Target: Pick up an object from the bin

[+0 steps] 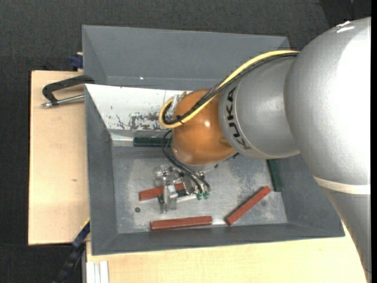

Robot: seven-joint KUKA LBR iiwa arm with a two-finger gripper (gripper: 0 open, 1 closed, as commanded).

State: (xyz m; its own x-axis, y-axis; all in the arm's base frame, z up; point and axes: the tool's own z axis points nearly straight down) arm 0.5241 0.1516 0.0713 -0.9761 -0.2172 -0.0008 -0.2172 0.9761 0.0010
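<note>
the claw (pixel 171 192) is seen low over the floor of the bin (pixel 118 170), left of centre, at a short red bar (pixel 151 194) whose right end is hidden under it. how far the claw is open, and whether the bar is gripped, cannot be told. a long red bar (pixel 181 222) is seen just beside the front wall, a tilted red bar (pixel 248 205) to the right, and a green bar (pixel 149 140) at the back.

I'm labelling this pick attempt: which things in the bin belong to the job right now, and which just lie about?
In the job: gripper, low in the bin; short red stick right beneath it.

Lying about: long red bar by the near wall; tilted red bar to the right; dark green bar at the back wall; dark green piece by the right wall.
</note>
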